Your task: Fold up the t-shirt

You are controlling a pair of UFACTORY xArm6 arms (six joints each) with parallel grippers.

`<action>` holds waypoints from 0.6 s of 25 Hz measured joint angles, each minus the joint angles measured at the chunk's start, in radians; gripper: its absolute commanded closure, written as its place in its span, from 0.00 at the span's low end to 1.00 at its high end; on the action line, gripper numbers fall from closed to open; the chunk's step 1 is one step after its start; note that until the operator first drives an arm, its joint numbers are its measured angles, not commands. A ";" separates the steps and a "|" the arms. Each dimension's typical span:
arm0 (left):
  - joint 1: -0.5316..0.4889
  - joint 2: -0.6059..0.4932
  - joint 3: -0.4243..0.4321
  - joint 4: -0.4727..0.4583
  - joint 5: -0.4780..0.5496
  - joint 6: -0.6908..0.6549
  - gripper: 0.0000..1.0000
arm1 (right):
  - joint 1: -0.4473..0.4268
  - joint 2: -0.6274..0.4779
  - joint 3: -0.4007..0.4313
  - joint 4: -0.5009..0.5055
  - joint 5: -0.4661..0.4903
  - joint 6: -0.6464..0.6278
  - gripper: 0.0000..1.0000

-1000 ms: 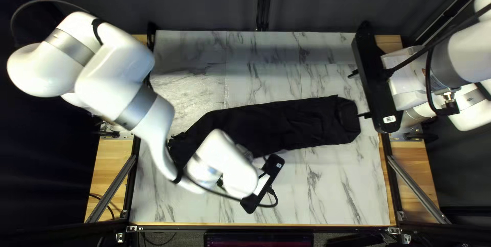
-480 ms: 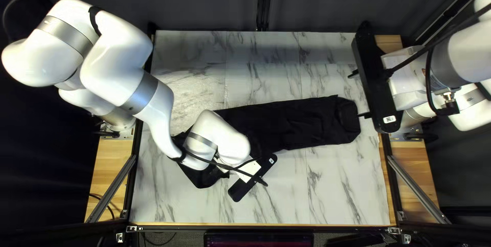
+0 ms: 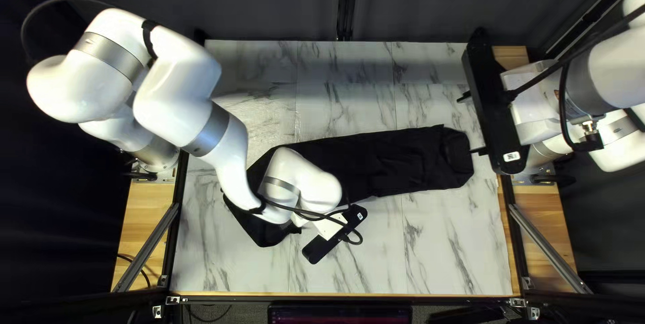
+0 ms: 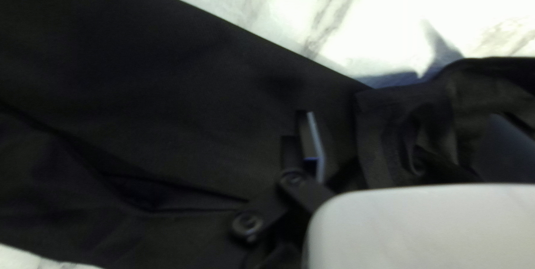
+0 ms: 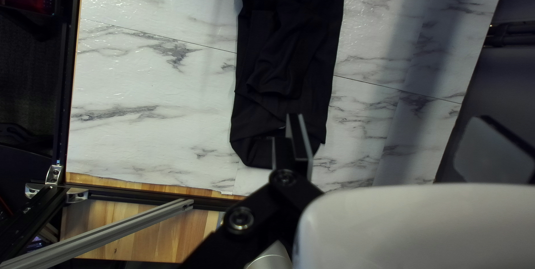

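Note:
The black t-shirt [image 3: 396,163] lies as a long folded strip across the table, one end bent toward the near edge under my left arm. My left gripper [image 3: 330,226] is over its near side, fingertips hidden there. In the left wrist view that gripper [image 4: 404,143] is open above the shirt [image 4: 184,79], with rumpled, layered cloth beneath the gap and neither finger pinching it. My right gripper [image 3: 470,124] stands open beside the shirt's right end. In the right wrist view, the shirt's narrow end [image 5: 284,90] lies ahead of the open gripper [image 5: 398,143], partly behind one finger.
The marble-patterned table [image 3: 443,250] shows in front of and behind the shirt. Metal rails [image 3: 551,247] flank it on both sides, and a dark curtain [image 3: 430,2] hangs behind its far edge.
My left arm has shifted back from the near edge and its wrist has turned, uncovering the shirt's bent near-left corner. The right arm and the shirt's right end have stayed put.

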 measured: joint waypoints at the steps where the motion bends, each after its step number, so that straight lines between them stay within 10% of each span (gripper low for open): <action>1: 0.002 0.004 -0.001 -0.004 0.002 0.007 1.00 | 0.000 0.000 0.000 0.000 0.000 0.000 0.00; 15: -0.116 -0.110 0.039 0.024 0.111 -0.237 1.00 | 0.000 0.000 0.000 0.000 0.000 0.000 0.00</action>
